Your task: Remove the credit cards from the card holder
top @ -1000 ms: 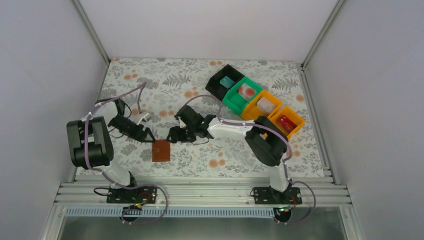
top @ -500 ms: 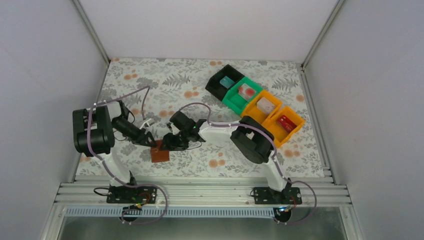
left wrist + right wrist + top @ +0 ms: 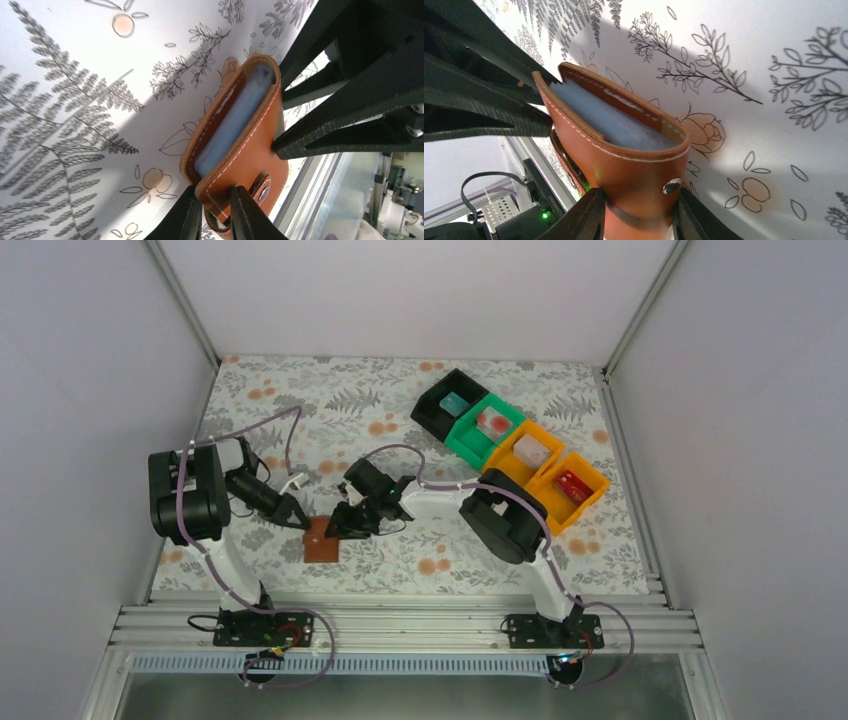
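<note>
The brown card holder (image 3: pixel 321 540) lies on the floral table between the two arms. My left gripper (image 3: pixel 298 520) is shut on a corner of its top flap (image 3: pixel 245 145), one finger under the flap and one over it (image 3: pixel 216 207). My right gripper (image 3: pixel 338 528) comes in from the opposite side, and its fingers (image 3: pixel 641 220) press both sides of the holder (image 3: pixel 624 165) near the snap. The flaps gape a little and show a pale blue-grey inside (image 3: pixel 614 122). No credit cards can be told apart inside it.
A row of bins stands at the back right: black (image 3: pixel 446 405), green (image 3: pixel 484 430) and two orange (image 3: pixel 575 483), each with a small flat item inside. The metal rail (image 3: pixel 400 620) runs along the near table edge.
Both grippers have moved in on the card holder from either side and closed on it. The holder's top flap now stands slightly lifted.
</note>
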You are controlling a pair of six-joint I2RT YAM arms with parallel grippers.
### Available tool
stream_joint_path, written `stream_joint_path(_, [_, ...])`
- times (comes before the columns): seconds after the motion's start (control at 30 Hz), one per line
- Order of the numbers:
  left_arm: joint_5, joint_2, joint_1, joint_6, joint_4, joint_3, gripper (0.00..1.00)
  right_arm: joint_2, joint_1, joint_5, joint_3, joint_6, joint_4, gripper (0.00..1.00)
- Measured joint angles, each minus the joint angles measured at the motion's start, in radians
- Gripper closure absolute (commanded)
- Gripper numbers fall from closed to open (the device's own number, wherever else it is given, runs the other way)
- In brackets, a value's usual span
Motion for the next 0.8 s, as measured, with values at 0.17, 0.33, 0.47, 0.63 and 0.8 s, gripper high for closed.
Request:
stream_joint_path(0.17, [0.020,0.000,0.002,0.029,-0.012,0.023,0.98,0.000,-0.008,-0.004,-0.005,-0.005,0.000,0.75])
stream_joint_path(0.33, [0.043,-0.009,0.001,0.053,-0.024,0.024,0.98,-0.027,-0.024,-0.011,-0.047,-0.029,0.037,0.76])
stream_joint_path(0.47, [0.073,-0.065,-0.003,0.077,-0.038,0.029,0.98,-0.085,-0.040,-0.012,-0.083,-0.074,0.053,0.82])
stream_joint_path(0.63, [0.110,-0.145,-0.004,0.102,-0.053,0.053,0.98,-0.158,-0.061,-0.021,-0.109,-0.123,0.073,0.63])
stream_joint_path(0.8, [0.148,-0.230,-0.025,0.138,-0.053,0.053,0.98,-0.229,-0.082,-0.013,-0.150,-0.220,0.092,0.49])
